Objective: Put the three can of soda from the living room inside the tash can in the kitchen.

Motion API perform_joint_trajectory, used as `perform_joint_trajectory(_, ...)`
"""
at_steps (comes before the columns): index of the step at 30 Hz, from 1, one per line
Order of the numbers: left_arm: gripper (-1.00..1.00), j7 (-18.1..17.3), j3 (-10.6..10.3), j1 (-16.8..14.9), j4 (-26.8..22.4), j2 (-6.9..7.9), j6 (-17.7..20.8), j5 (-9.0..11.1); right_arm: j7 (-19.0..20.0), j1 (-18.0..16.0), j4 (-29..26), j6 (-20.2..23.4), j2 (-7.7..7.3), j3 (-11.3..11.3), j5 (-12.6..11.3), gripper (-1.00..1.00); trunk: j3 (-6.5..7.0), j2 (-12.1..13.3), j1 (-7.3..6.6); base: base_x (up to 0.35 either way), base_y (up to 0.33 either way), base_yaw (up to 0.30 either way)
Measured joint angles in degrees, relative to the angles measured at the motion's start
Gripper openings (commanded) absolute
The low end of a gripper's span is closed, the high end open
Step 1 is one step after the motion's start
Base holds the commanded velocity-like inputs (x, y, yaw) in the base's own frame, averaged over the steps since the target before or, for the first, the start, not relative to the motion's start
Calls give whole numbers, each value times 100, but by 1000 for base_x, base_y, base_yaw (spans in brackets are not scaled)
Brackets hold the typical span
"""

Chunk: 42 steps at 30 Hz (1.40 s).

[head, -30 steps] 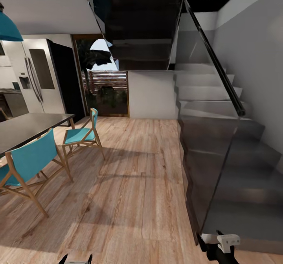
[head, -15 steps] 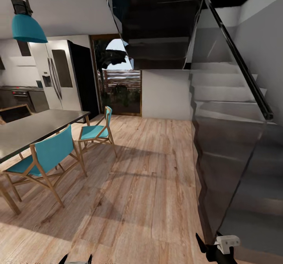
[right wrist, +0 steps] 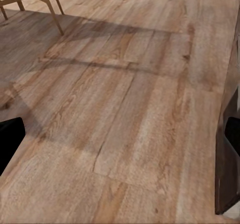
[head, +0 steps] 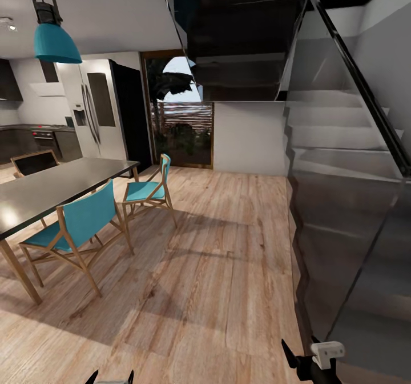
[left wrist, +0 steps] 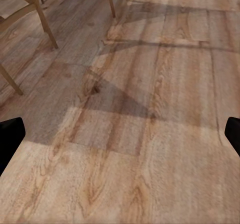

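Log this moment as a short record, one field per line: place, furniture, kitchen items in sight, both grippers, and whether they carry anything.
place: open wood floor between a dining table and a glass-sided staircase
furniture: two teal chairs by the table, teal pendant lamp above
kitchen items in sight: steel fridge, oven, far left
left gripper: open, nothing between the fingers, floor below
right gripper: open, nothing between the fingers, beside the staircase base
soda cans, bin: not visible

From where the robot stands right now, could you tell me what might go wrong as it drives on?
The dark glass stair panel stands very close beside the right gripper, so a drift that way could scrape it. Ahead on the other side, the blue chairs and dining table narrow the way to the steel fridge, so a wide turn might clip a chair leg.
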Motion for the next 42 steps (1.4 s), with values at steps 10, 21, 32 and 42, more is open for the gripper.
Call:
perform_joint_trajectory(10,100,1,-9,-2,2,1,0,-4,0,5,2,0,7,47,0,100,0,0,0,0,0,86)
perform_joint_trajectory(21,100,1,5,-3,10,2,0,-12,0,1,17,0,8,101,0,100,0,0,0,0,0,235)
perform_joint_trajectory(32,100,1,5,-3,181,4,0,-4,0,1,45,0,0,198,6,100,0,0,0,0,0,245)
perform_joint_trajectory(42,100,-7,6,-3,236,1,5,-6,0,1,51,0,-1,217,8,100,0,0,0,0,157,245)
